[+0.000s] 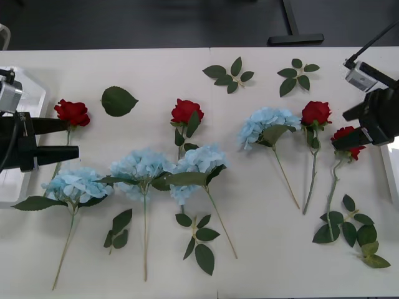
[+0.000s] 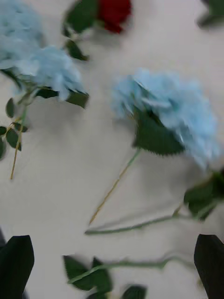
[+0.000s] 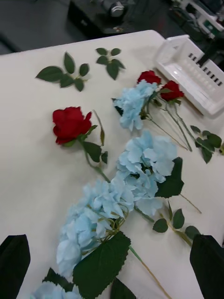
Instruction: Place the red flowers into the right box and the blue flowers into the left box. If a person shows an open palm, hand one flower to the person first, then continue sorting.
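Red flowers lie in a row across the table: one at the left (image 1: 73, 113), one in the middle (image 1: 186, 111) and two at the right (image 1: 316, 113) (image 1: 349, 134). Blue flowers lie lower: (image 1: 76, 185), (image 1: 140, 167), (image 1: 198, 163), and one farther right (image 1: 268, 121). My right gripper (image 1: 336, 142) is open over the rightmost rose, partly covering its bloom; its fingers (image 2: 16, 261) stand wide apart with nothing between them. At the table's left edge my left gripper (image 1: 67, 138) is open beside the leftmost rose, fingers (image 3: 207, 264) empty. The left box (image 1: 28, 93) and the right box (image 1: 391, 168) are white trays at the edges.
Loose green leaf sprigs lie at the back (image 1: 229, 73) (image 1: 296, 75), a single leaf sits near the left rose (image 1: 118, 101), and more sprigs lie at the front (image 1: 118, 229) (image 1: 198, 240) (image 1: 349, 227). Long stems run toward the front edge. The right box (image 3: 196, 74) has slotted walls.
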Action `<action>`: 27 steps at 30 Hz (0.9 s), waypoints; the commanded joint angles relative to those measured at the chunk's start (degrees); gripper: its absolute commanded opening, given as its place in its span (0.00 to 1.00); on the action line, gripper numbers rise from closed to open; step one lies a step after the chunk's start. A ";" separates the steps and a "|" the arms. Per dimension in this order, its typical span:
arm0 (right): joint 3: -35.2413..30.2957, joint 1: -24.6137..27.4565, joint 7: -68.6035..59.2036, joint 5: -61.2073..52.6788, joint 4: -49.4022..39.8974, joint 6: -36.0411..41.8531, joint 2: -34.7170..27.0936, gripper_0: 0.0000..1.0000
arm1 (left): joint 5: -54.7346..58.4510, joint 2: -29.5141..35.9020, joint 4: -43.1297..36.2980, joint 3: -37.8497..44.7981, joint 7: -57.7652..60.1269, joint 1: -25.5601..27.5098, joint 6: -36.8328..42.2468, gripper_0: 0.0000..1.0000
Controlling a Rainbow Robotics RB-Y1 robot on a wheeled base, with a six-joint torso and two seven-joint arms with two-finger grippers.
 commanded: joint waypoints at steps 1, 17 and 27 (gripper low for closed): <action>-1.74 -1.83 -17.71 8.05 0.36 4.19 -1.26 1.00 | -4.61 4.30 -0.49 2.04 11.53 -4.61 -0.44 1.00; 5.56 -1.83 -36.96 27.12 16.35 2.25 7.09 1.00 | -30.71 5.36 11.20 -5.52 35.79 -18.93 -0.52 1.00; 5.20 -1.57 -42.50 33.18 16.70 0.94 14.12 1.00 | -44.25 4.65 11.64 -15.01 47.74 -22.62 -0.96 1.00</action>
